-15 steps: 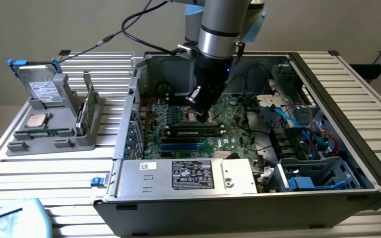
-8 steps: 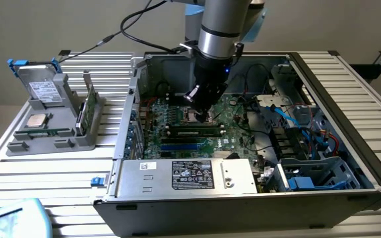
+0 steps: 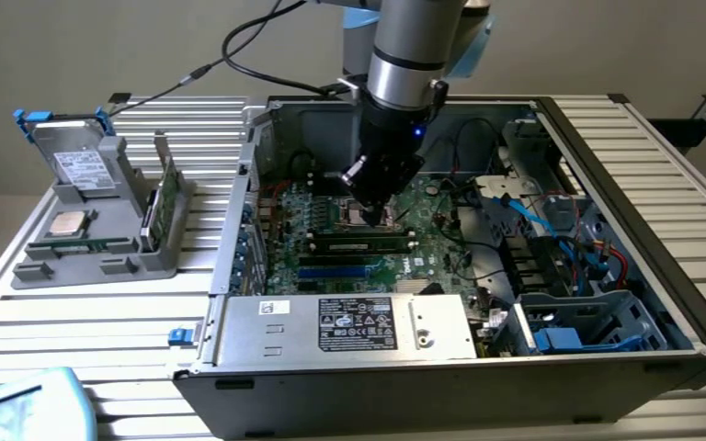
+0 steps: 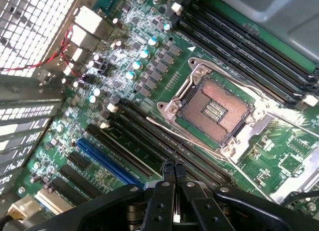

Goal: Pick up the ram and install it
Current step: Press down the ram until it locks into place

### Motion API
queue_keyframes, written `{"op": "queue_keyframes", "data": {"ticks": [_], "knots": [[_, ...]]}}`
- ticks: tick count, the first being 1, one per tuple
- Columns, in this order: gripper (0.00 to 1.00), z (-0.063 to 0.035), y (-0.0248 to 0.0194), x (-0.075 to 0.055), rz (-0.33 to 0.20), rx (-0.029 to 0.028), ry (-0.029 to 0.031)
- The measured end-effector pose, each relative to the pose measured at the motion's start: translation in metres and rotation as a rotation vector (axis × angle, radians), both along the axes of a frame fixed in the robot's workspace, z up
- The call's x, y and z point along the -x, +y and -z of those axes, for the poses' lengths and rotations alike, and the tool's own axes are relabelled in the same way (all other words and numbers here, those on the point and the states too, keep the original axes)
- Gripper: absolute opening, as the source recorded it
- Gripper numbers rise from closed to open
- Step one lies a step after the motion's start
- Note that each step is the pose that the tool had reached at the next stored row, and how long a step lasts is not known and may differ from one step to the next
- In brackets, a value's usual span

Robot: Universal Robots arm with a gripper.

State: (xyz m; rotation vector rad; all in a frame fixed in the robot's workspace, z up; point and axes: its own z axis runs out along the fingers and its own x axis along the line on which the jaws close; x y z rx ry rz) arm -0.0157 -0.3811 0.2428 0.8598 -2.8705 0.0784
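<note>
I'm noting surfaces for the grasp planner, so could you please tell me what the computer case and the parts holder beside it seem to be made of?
Open grey computer case: likely sheet metal, matte with dull glints on its folded edges. Grey moulded parts holder: probably plastic, uniformly matte with chunky rounded slots.

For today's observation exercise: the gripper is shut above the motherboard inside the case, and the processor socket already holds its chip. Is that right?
Not quite. The wrist view shows the socket empty, pins bare. The gripper is indeed shut above the motherboard inside the case.
</note>
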Motion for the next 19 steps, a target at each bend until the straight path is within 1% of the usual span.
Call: {"op": "queue_keyframes", "data": {"ticks": [7,19], "knots": [[0.1,0.0011,0.0,0.0,0.109,0.0001,-0.001],[0.1,0.0051,0.0,0.0,0.308,0.0001,-0.0011]]}}
